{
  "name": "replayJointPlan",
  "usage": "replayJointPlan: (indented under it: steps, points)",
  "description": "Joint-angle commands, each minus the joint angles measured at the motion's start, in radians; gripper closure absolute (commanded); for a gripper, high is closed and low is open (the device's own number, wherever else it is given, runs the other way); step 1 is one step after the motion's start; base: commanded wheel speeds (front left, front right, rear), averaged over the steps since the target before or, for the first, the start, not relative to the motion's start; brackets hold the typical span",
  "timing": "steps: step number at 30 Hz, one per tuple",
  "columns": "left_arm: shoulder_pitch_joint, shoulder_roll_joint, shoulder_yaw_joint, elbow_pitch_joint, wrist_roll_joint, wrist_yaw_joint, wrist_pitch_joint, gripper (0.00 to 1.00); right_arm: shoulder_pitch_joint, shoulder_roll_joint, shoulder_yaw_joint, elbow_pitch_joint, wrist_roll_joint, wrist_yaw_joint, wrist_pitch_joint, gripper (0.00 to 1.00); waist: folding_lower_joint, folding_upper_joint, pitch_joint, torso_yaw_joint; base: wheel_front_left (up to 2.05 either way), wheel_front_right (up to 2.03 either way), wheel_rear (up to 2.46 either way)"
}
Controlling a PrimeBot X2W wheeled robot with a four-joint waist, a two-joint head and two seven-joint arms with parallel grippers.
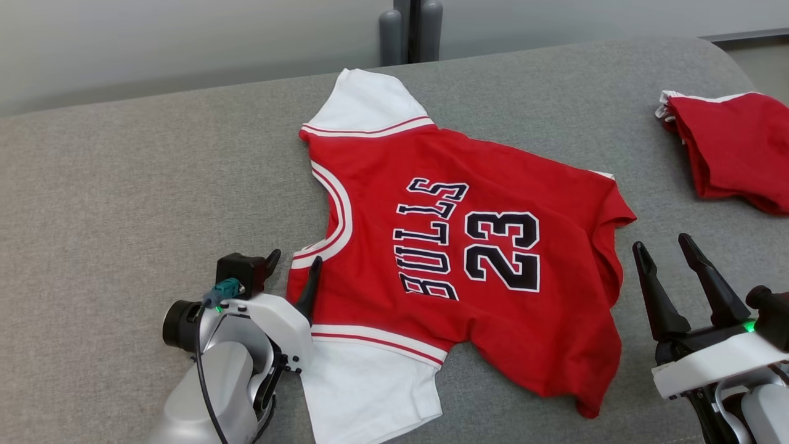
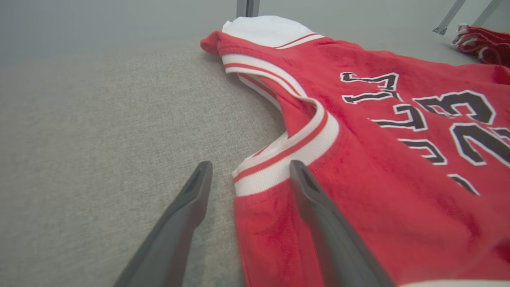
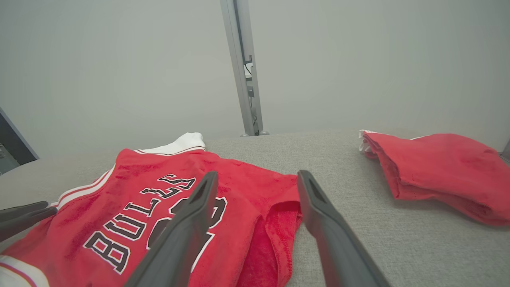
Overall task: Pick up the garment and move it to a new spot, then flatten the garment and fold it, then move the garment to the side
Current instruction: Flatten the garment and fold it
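Observation:
The garment [image 1: 468, 246] is a red jersey with white sleeves and "BULLS 23" in black, spread flat on the grey surface with its collar toward my left. My left gripper [image 1: 294, 262] stands open at the collar edge near the lower shoulder; in the left wrist view its fingers straddle the collar trim [image 2: 279, 167] of the garment [image 2: 378, 179]. My right gripper [image 1: 662, 246] is open just beyond the jersey's hem, nothing between its fingers. The right wrist view has the garment [image 3: 131, 211] under its left finger [image 3: 187, 227].
A second red garment [image 1: 733, 148], folded, lies at the far right of the grey padded surface [image 1: 123, 203]; it also appears in the right wrist view [image 3: 442, 171]. Two grey posts [image 1: 410, 31] stand behind the back edge.

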Motion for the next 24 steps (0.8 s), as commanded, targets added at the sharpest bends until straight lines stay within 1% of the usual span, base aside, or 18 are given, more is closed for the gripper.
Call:
replayJointPlan:
  steps: [1, 5, 8, 9, 10, 11, 14, 17, 18, 21, 24]
  points:
    - [-0.021, 0.005, -0.003, 0.014, -0.027, -0.009, 0.005, 0.0, -0.008, -0.002, -0.003, 0.0, 0.004, 0.0, -0.001, 0.0, 0.0, 0.0, 0.007, -0.007, 0.0, 0.0, 0.0]
    - [-0.064, 0.005, -0.044, 0.077, -0.067, -0.019, 0.027, 0.0, -0.014, 0.0, -0.006, 0.004, 0.005, 0.0, -0.001, 0.0, 0.0, 0.0, 0.014, -0.013, 0.0, 0.0, 0.0]
    - [-0.089, 0.005, -0.079, 0.113, -0.128, -0.047, 0.067, 0.0, -0.02, 0.002, 0.0, 0.007, -0.002, 0.0, -0.001, 0.0, 0.0, 0.0, 0.019, -0.02, 0.0, 0.0, 0.0]
    - [-0.093, 0.004, -0.091, 0.118, -0.144, -0.053, 0.078, 0.26, -0.022, 0.001, 0.001, 0.009, -0.004, 0.0, -0.001, 0.0, 0.0, 0.0, 0.02, -0.02, 0.0, 0.0, 0.0]
    - [-0.098, 0.005, -0.104, 0.12, -0.153, -0.059, 0.083, 0.73, -0.023, 0.001, 0.002, 0.009, -0.006, 0.0, -0.001, 0.0, 0.0, 0.0, 0.02, -0.021, 0.0, 0.0, 0.0]
    - [-0.104, 0.004, -0.115, 0.121, -0.163, -0.063, 0.083, 1.0, -0.024, 0.001, 0.002, 0.009, -0.007, 0.0, -0.001, 0.0, 0.0, 0.0, 0.021, -0.021, 0.0, 0.0, 0.0]
    - [-0.125, 0.005, -0.135, 0.131, -0.189, -0.065, 0.07, 1.0, -0.024, 0.0, 0.0, 0.011, -0.011, 0.0, -0.001, 0.0, 0.0, 0.0, 0.021, -0.017, 0.0, 0.0, 0.0]
    - [-0.146, 0.007, -0.129, 0.152, -0.209, -0.045, 0.036, 1.0, -0.023, 0.001, -0.001, 0.014, -0.014, 0.0, -0.001, 0.0, 0.0, 0.0, 0.018, -0.012, 0.0, 0.0, 0.0]
    - [-0.146, 0.007, -0.129, 0.152, -0.209, -0.045, 0.036, 1.0, -0.023, 0.001, -0.001, 0.014, -0.014, 0.0, -0.001, 0.0, 0.0, 0.0, 0.018, -0.012, 0.0, 0.0, 0.0]
    - [-0.168, 0.008, -0.102, 0.175, -0.226, -0.019, 0.002, 1.0, -0.021, 0.001, -0.002, 0.016, -0.022, 0.0, -0.001, 0.0, 0.0, 0.0, 0.012, -0.003, 0.0, 0.0, 0.0]
    - [-0.182, 0.027, -0.069, 0.191, -0.241, 0.0, -0.018, 1.0, -0.015, 0.001, -0.007, 0.021, -0.028, 0.0, -0.001, 0.0, 0.0, 0.0, 0.002, 0.009, 0.0, 0.0, 0.0]
